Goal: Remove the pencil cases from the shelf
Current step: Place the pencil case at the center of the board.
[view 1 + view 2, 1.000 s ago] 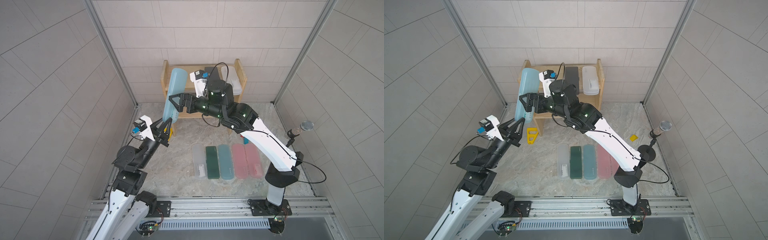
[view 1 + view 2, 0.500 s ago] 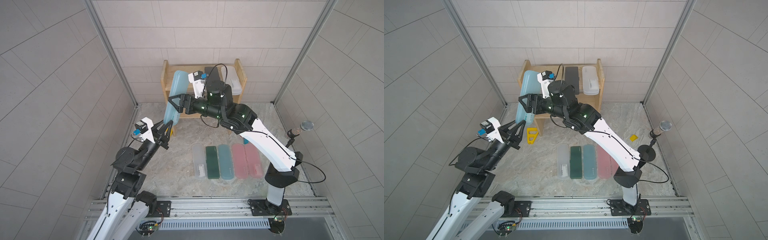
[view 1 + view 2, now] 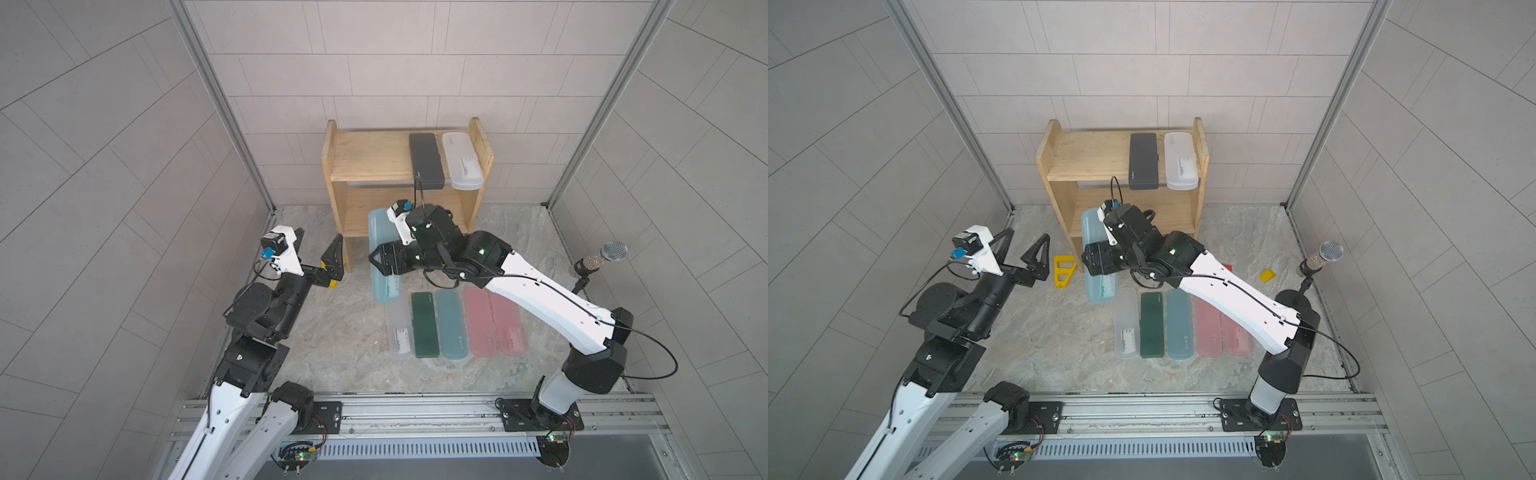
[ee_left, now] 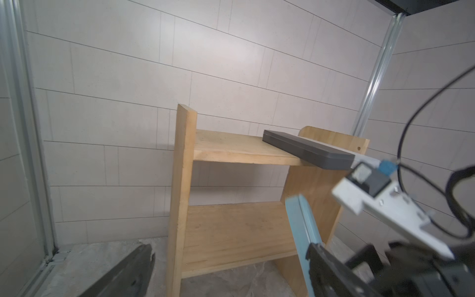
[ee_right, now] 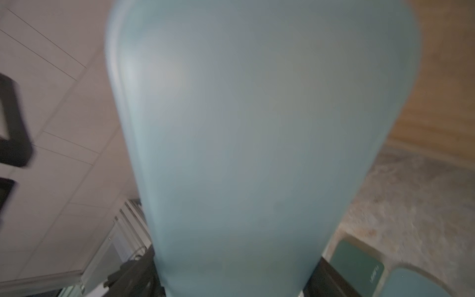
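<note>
Top view: right jaws clamp pale-blue case (image 3: 379, 235) before shelf (image 3: 365, 160) front; left jaws wide, empty.

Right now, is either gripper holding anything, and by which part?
The right gripper clamps the light blue pencil case across its width, near mid-length. The left gripper is open and empty.

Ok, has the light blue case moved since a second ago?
Yes. The light blue case, in the right gripper, has come away from the top tier of the shelf, down toward the frosted white case on the floor.
</note>
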Controlling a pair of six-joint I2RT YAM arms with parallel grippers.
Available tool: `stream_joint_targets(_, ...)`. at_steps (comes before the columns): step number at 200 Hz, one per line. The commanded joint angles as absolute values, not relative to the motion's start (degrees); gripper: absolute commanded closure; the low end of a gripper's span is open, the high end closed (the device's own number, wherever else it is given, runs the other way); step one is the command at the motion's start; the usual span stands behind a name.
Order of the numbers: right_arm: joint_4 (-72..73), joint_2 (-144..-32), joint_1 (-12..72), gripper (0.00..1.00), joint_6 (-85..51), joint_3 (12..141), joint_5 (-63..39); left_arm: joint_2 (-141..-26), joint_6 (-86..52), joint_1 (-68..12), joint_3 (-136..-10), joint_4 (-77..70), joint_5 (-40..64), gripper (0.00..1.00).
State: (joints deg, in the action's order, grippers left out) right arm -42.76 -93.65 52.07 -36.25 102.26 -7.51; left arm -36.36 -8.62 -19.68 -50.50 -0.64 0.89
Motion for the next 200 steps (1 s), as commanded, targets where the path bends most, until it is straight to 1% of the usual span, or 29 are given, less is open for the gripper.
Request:
stream_joint_targets(1,-42.65,-92.45,52.26,0.26,-41.88,93.42,-10.26,-39.98,-7.65,-19.08,-56.79,6.63,0.23,0.00)
stream_joint_targets(15,-41.67,-93.69,52.29,0.26,-44.21,90.24,-11.66,-42.10,-9.23,-19.02,-58.28,8.78,1.89,0.00)
stream_joint_targets(31,-40.17,-96.34,52.31,0.26,-45.28,89.21,-14.00,-42.15,-10.30,-19.01,-56.21,6.62,3.60,0.00)
stream_joint_targets(72,-37.32,-106.92,52.56,0.26,-47.93,93.20,-21.46,-41.52,-10.89,-18.57,-54.76,7.39,2.22,0.00)
stream_joint_targets(132,-36.70,-117.13,53.46,0.24,-50.18,97.74,-20.14,-40.95,-8.38,-18.37,-54.67,9.84,1.14,0.00)
stream_joint_targets(200,-37.02,-122.86,53.51,0.19,-50.69,99.64,-20.39,-39.77,-8.79,-18.55,-53.15,9.67,0.86,0.00)
